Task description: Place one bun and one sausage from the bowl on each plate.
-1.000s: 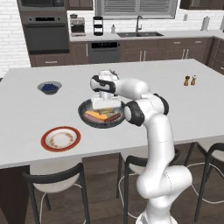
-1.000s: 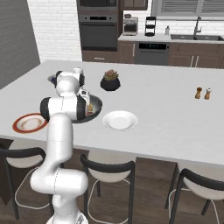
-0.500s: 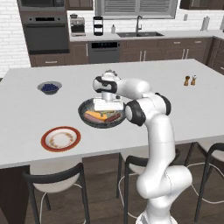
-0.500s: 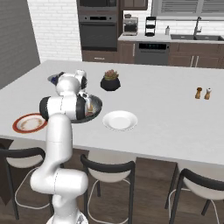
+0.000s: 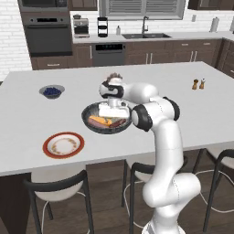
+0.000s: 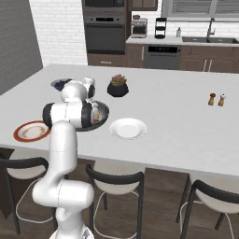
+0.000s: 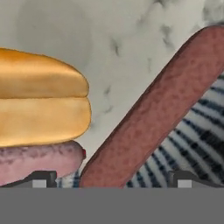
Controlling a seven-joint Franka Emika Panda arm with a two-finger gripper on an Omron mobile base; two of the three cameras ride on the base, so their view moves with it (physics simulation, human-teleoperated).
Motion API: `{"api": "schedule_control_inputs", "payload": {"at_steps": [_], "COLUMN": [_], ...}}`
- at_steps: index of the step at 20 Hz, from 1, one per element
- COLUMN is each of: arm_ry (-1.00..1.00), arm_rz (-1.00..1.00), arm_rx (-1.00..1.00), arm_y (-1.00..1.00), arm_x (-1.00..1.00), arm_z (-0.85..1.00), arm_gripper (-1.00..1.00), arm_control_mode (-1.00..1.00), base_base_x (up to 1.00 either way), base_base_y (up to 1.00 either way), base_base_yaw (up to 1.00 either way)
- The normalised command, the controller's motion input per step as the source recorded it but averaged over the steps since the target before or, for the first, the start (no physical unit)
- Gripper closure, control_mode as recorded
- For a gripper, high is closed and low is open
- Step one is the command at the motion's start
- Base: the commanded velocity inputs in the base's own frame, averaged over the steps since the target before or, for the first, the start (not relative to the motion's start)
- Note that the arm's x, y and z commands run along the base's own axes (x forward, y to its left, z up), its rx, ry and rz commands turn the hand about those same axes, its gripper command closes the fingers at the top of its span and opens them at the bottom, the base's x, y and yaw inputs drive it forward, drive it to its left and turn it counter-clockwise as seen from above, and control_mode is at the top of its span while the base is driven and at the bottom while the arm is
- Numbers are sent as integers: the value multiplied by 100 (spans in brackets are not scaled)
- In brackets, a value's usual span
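Brown sausage is framed between the wide-open, empty fingers of the end effector, which has been lowered a little further into the bowl on the bench. A grasp looks imminent; both plates, the red-rimmed one and the white one, are unfilled.

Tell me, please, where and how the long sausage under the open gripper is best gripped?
Probably across its middle, from straight above. The sausage lies flat and slanted in the bowl, with the open gripper astride its near end; the bun stays clear beside it.
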Motion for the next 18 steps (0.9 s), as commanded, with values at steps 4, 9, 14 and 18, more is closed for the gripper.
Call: {"api": "schedule_control_inputs", "payload": {"at_steps": [4,9,14,18], "arm_ry": [0,0,-1,-4], "arm_rz": [-9,0,0,-2], "arm_rx": [-10,-17,-1,2], "arm_y": [18,33,-16,-52], "arm_x": [0,0,0,-1], "arm_z": [-32,-10,-14,-19], "arm_gripper": [-100,-100,-100,-100], "arm_control_mode": [-100,-100,-100,-100], "base_base_x": [0,0,0,0], "base_base_y": [0,0,0,0], "base_base_yaw": [0,0,0,0]}}
